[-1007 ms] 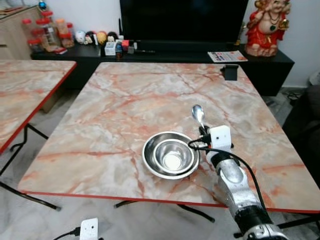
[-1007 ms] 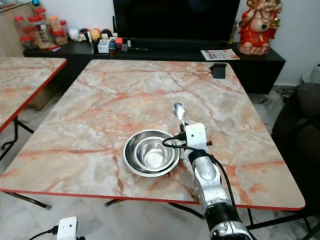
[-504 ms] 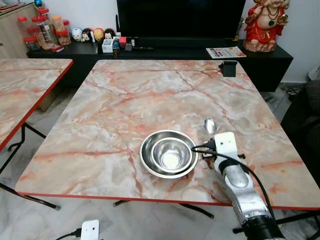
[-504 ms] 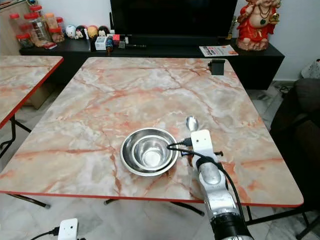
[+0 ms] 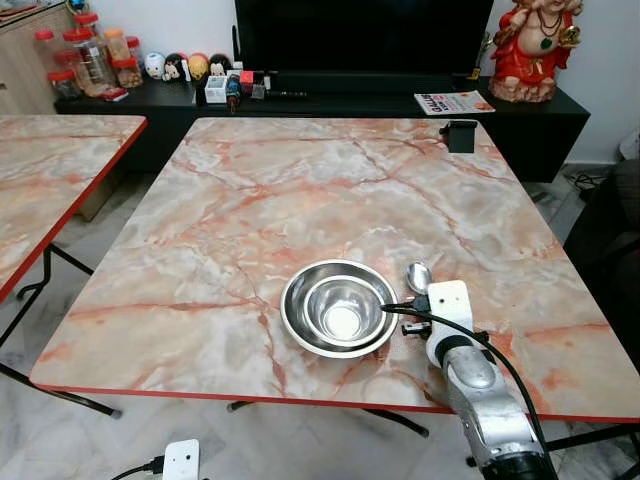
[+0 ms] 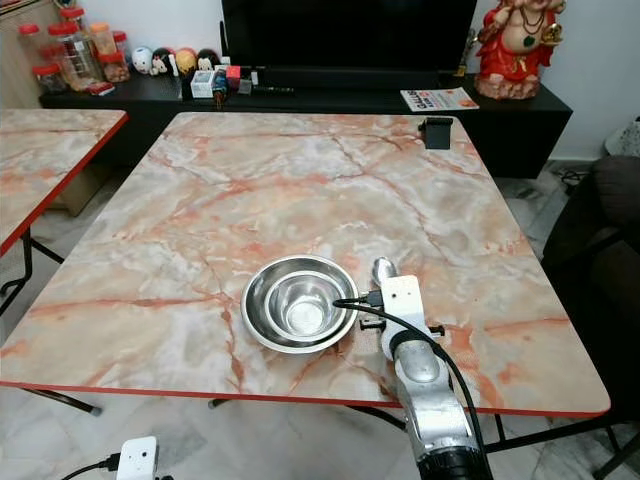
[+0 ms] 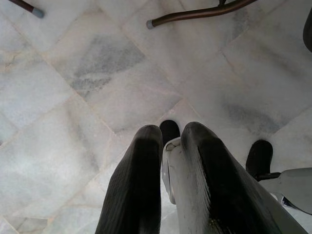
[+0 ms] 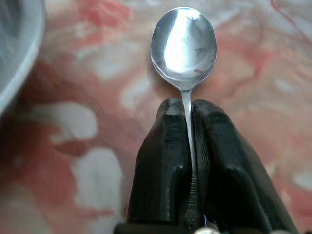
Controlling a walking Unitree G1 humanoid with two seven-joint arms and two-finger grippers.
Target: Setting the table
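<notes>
On the marble-patterned folding table (image 5: 300,190), two nested steel bowls (image 5: 339,308) sit near the front edge, about midway along it. Just beside them the right gripper (image 8: 191,109) pinches a metal spoon (image 8: 184,46) by its handle, fingers closed tight, bowl end pointing away (the wrist view shows this grip). A black box (image 5: 460,135) stands at the far right corner. The left gripper (image 7: 168,134) hangs above floor tiles, fingers nearly together, holding nothing.
</notes>
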